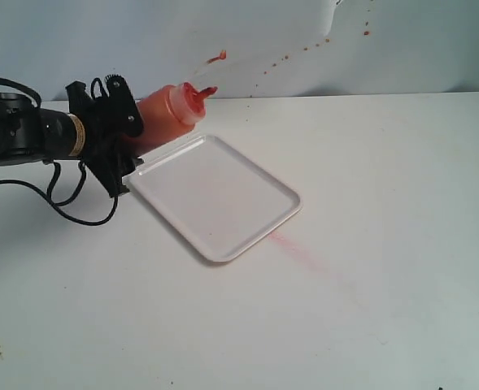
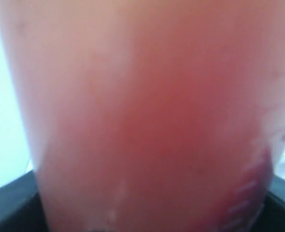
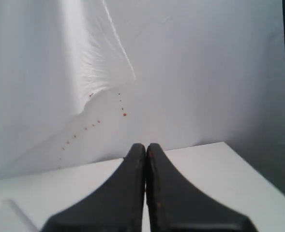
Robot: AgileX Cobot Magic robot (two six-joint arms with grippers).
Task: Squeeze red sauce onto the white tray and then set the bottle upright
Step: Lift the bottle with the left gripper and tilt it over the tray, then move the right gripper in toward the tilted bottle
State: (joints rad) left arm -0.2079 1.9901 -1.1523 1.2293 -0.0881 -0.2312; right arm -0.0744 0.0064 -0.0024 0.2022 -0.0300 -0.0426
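My left gripper [image 1: 128, 123] is shut on the bottle [image 1: 164, 118] and holds it tilted nearly on its side. The red nozzle [image 1: 200, 92] points up and to the right, above the far left corner of the white tray [image 1: 215, 195]. The tray lies flat on the table and its surface looks plain white. Up close, the bottle [image 2: 147, 121] fills the left wrist view with blurred red-orange. Red sauce shows as a faint smear [image 1: 294, 248] on the table beside the tray's near right edge. My right gripper [image 3: 146, 147] is shut on nothing and is outside the exterior view.
Red spatter [image 1: 216, 58] and a line of small drops [image 1: 304, 50] mark the white back wall; the drops [image 3: 124, 114] show in the right wrist view too. A black cable [image 1: 68, 207] loops on the table under the left arm.
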